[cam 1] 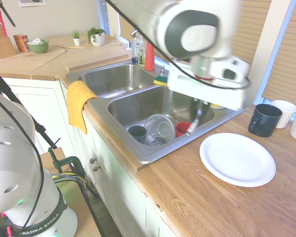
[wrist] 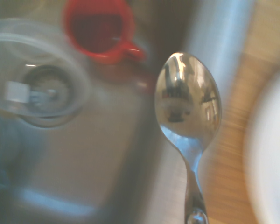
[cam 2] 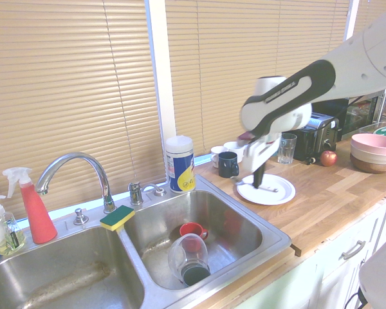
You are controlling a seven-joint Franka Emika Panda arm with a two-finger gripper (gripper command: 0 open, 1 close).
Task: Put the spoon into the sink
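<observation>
Fingers of the gripper [cam 1: 196, 117] are pinching the spoon [wrist: 188, 105] by its handle, bowl hanging outward, and it is riding over the near rim of the sink [cam 1: 153, 157], basin lying just ahead beside the red cup [cam 1: 181, 129].

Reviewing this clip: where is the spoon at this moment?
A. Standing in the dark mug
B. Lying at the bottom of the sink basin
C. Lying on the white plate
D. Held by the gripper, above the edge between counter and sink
D. The spoon hangs from the shut gripper, its bowl over the steel rim of the sink; the white plate is bare beside it.
</observation>
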